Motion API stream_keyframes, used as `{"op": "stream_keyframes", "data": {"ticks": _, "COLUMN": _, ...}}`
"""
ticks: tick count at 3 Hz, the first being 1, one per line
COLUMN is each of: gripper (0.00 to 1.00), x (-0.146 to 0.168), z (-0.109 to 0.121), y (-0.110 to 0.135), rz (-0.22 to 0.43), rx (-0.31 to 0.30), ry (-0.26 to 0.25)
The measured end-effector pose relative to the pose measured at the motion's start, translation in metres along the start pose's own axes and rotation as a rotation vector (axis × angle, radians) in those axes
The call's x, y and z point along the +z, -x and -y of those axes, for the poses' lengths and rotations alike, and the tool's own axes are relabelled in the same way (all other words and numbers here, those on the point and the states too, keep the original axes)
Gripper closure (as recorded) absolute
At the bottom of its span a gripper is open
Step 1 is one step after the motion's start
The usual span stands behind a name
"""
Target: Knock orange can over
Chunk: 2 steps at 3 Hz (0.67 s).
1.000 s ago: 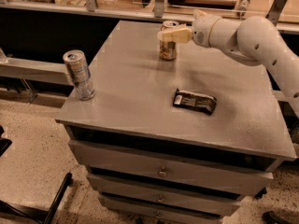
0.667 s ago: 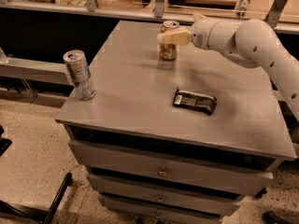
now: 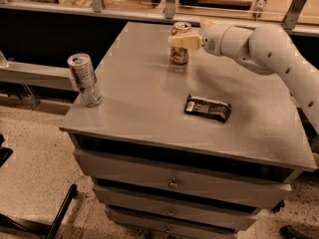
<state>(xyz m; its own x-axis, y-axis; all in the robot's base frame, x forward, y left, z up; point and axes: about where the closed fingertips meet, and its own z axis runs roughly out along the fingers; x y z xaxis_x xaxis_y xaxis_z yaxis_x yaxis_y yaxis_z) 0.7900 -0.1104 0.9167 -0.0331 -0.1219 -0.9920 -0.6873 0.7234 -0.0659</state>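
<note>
The orange can [image 3: 179, 54] stands upright near the far edge of the grey cabinet top [image 3: 144, 98]. It has an orange-gold body and a silver top. My gripper [image 3: 177, 41] reaches in from the right at the can's upper half, and a pale part of it crosses the front of the can and touches it. My white arm [image 3: 269, 49] stretches away to the right edge of the view.
A taller silver-and-blue can [image 3: 84, 79] stands at the cabinet's left edge. A flat dark wrapper [image 3: 207, 107] lies right of centre. Drawers [image 3: 172, 183] are below the top. A dark counter and rail [image 3: 99, 9] run behind the cabinet.
Almost nothing differs. My gripper stays against the orange can, which remains upright in the same place.
</note>
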Motion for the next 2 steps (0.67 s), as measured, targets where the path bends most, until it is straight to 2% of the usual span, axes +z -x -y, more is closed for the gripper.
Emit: {"op": "stream_keyframes", "data": {"ticks": 2, "gripper": 0.64, "x": 0.0038, "z": -0.0006, "y": -0.0161, "rz": -0.049, "rx": 0.028, "ry": 0.005}}
